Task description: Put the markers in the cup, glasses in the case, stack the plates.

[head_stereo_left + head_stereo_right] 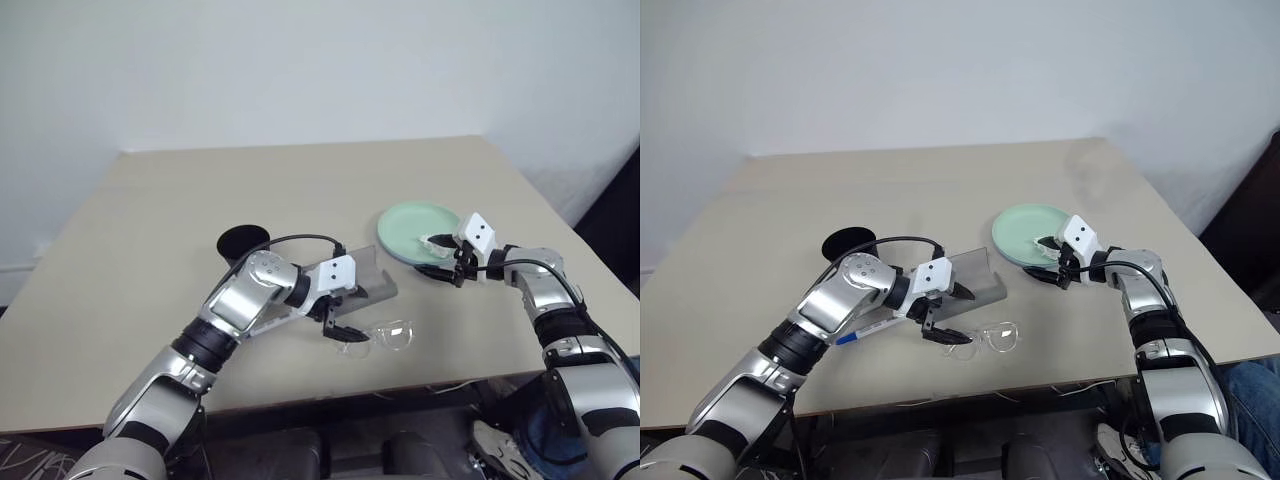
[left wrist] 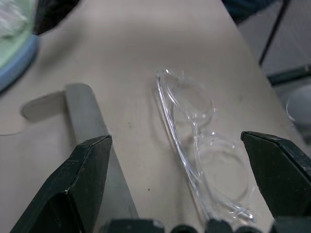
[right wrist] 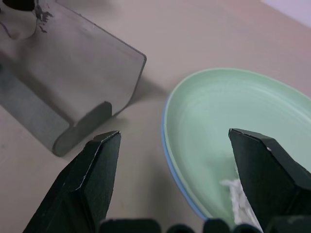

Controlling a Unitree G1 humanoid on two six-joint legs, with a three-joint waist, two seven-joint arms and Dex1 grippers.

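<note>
The clear glasses [image 1: 385, 335] lie near the table's front edge. My left gripper [image 1: 345, 312] hovers open just above their left end, its fingers [image 2: 85, 174] either side of the frame [image 2: 194, 141]. Right behind them sits the grey case [image 1: 365, 275] with its lid up. The black cup [image 1: 243, 240] stands left of the case. A white marker with a blue cap [image 1: 862, 331] lies under my left forearm. The mint plate [image 1: 410, 225] rests on the light blue plate [image 3: 170, 153]. My right gripper [image 1: 437, 256] is open at the plates' near rim, holding nothing.
A crumpled white scrap [image 3: 240, 199] lies on the mint plate [image 3: 228, 111]. The beige table [image 1: 150, 220] reaches back to a white wall. A cable runs along each arm.
</note>
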